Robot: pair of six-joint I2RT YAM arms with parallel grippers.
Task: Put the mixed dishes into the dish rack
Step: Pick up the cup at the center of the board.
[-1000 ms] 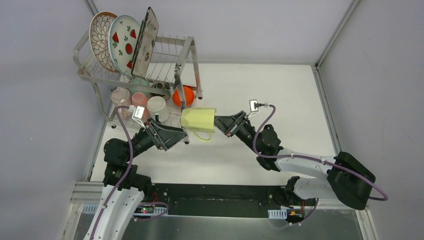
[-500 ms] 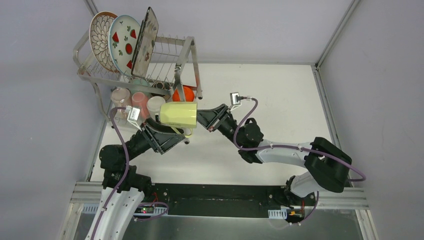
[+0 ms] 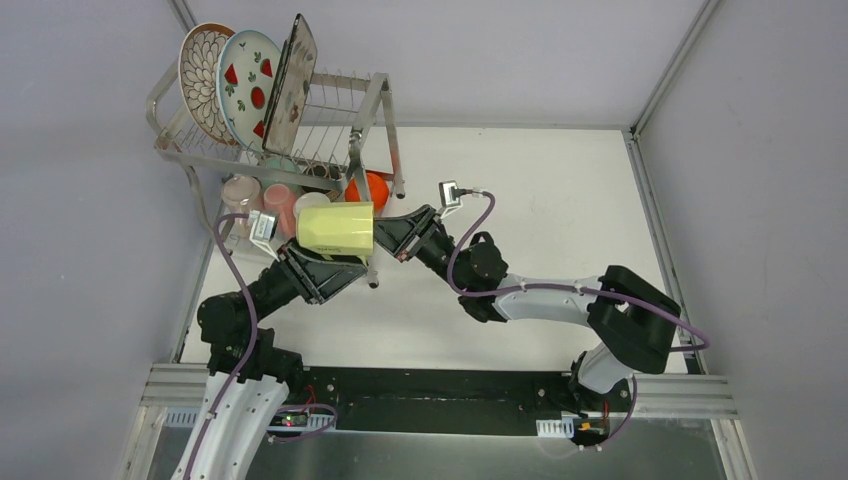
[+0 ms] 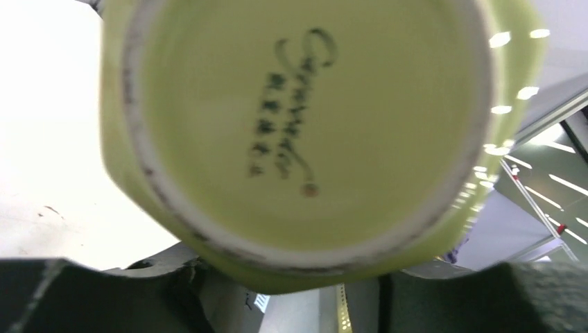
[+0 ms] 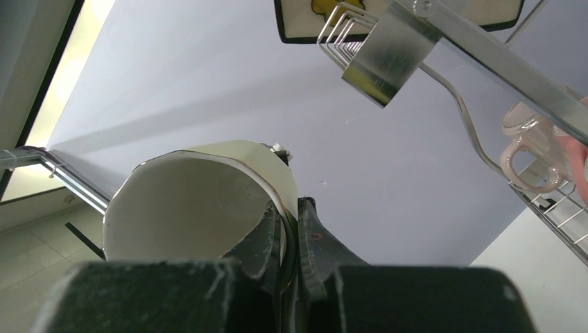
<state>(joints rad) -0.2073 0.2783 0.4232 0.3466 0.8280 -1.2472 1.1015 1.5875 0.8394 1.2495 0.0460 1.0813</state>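
Note:
The yellow mug (image 3: 335, 228) hangs on its side in front of the dish rack (image 3: 375, 110), high above the level of the lower tier. My right gripper (image 3: 385, 238) is shut on its rim (image 5: 281, 201), one finger inside and one outside. My left gripper (image 3: 345, 262) sits under the mug. In the left wrist view the mug's base (image 4: 305, 125) fills the frame and the jaws stand either side of its lower edge. Whether they press on it does not show. Three plates (image 3: 248, 85) stand in the upper tier.
Pink mugs (image 3: 240, 190) and a white one (image 3: 312, 200) sit on the rack's lower tier, with an orange bowl (image 3: 372, 188) behind the post. The right wrist view shows the rack's rail (image 5: 485, 62) and a pink mug (image 5: 534, 152) at the right. Grey walls surround the white table (image 3: 520, 190).
My right arm has carried the yellow mug left toward the rack, over my left gripper. The left jaws have narrowed around the mug's lower edge.

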